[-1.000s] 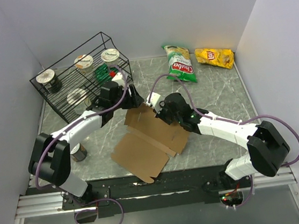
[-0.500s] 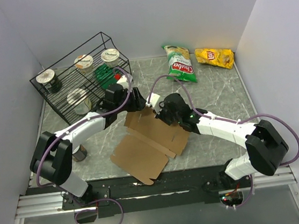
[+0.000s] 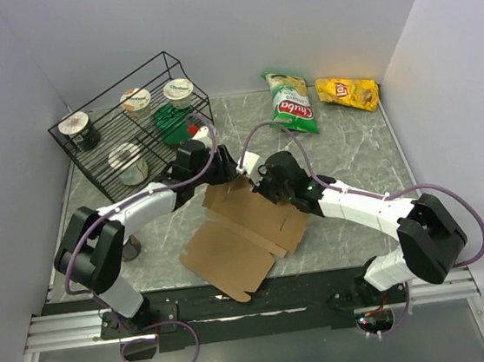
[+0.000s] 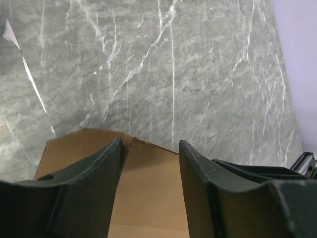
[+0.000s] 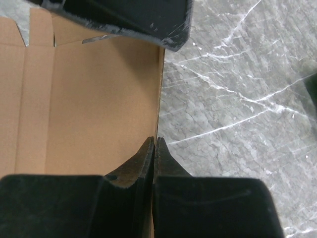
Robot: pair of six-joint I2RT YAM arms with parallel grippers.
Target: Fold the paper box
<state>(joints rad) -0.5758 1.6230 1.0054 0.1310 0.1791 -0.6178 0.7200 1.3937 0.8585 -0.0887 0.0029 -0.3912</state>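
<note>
The paper box is lying as a mostly flat sheet in the middle of the table, its far edge reaching toward the wire rack on the left. Both arms are meeting at that far edge.

The left gripper is hanging over the far flap with its jaws standing apart. Brown card and a crease line are showing through the gap, and nothing is clamped between the fingers. The right gripper is sitting just to the right of it with its jaws closed tip to tip, right at the right-hand edge of the card. It looks to be pinching the card's edge there.

By my reading, the step in hand is raising the first far flap, so the folding is only beginning. The next move is calling for the left fingers to get low enough to catch the flap's edge and turn it up along the crease. Meanwhile the right tips should be holding the panel up by its edge so the sheet is not sliding away.
</note>
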